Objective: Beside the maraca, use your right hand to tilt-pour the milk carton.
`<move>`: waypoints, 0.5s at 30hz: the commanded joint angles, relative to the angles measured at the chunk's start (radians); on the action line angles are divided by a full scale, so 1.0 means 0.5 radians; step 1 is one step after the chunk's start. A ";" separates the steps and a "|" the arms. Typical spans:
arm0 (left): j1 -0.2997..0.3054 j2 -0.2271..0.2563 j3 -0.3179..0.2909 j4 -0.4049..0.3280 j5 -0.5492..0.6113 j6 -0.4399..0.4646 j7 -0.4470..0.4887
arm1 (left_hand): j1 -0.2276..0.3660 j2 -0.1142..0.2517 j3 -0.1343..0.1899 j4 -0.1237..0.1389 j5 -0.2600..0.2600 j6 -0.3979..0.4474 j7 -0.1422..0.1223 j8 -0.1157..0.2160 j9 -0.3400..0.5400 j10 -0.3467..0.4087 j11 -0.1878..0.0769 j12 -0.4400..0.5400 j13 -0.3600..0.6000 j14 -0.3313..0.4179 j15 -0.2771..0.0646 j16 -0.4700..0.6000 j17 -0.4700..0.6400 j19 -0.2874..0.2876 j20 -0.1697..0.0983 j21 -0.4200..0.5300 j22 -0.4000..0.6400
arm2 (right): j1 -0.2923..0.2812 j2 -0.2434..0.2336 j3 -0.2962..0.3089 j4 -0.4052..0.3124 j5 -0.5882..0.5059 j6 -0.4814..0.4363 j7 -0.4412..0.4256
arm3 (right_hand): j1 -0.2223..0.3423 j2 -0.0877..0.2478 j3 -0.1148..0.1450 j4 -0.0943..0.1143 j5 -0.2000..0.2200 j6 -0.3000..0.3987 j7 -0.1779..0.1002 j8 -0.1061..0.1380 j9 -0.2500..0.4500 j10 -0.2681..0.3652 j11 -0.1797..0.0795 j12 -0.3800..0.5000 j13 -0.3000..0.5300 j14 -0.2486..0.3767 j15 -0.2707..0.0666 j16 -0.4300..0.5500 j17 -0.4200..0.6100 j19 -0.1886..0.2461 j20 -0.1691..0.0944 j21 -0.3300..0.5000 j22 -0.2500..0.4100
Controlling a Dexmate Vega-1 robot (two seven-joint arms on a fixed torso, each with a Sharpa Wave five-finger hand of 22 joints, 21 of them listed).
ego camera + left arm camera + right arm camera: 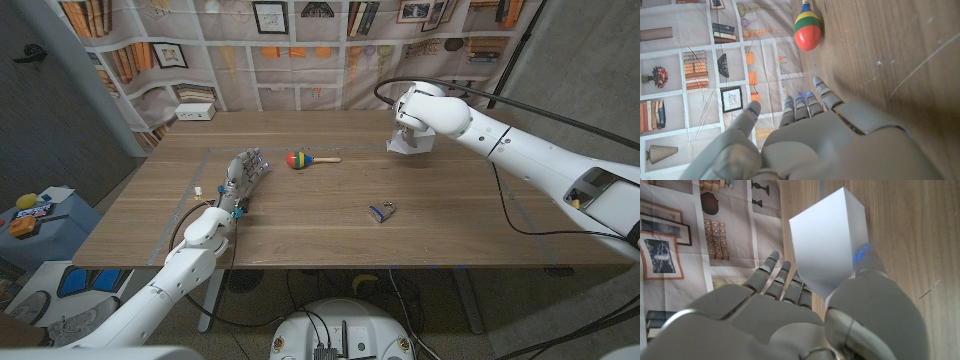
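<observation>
The left hand (243, 178) hovers over the wooden table (330, 225) near its left edge, fingers apart, holding nothing. The maraca (298, 159) lies just beyond, its handle pointing right. Much open wood follows. Toward the far edge, the right hand (418, 128) grips the white milk carton (827, 247), tilted. A small padlock (380, 211) lies apart

So my right hand (418, 128) has the milk carton (408, 143) at the table's (300, 225) far side. The maraca (300, 159) lies between my hands, just beyond my left hand's (243, 177) fingertips. A small padlock lies nearer me.
</observation>
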 commanded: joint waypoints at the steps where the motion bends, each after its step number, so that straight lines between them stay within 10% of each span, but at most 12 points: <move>1: 0.018 0.005 -0.016 0.021 -0.019 -0.040 -0.043 | -0.013 0.143 0.021 -0.004 -0.005 0.023 0.004 0.001 0.004 0.017 0.003 -0.003 0.004 0.010 -0.002 -0.001 0.003 0.013 -0.004 -0.005 0.004 | -0.040 -0.002 0.044 -0.054 -0.005 -0.017 -0.008 | -0.009 0.013 0.008 0.010 0.011 -0.008 0.004 0.001 0.006 -0.001 -0.007 0.001 0.012 0.013 -0.181 -0.001 0.010 0.007 -0.014 -0.006 0.006; 15: 0.010 0.012 -0.019 0.029 -0.016 -0.052 -0.063 | -0.014 0.146 0.029 -0.002 -0.005 0.030 0.008 0.002 0.004 0.021 0.003 -0.002 0.005 0.013 -0.001 -0.001 0.004 0.015 -0.002 -0.005 0.005 | -0.151 -0.024 0.227 -0.114 0.227 -0.198 -0.127 | -0.010 0.012 0.013 0.007 0.018 -0.005 0.004 0.007 0.009 0.003 -0.011 -0.004 0.017 0.028 -0.192 -0.002 0.012 0.016 -0.022 -0.003 0.006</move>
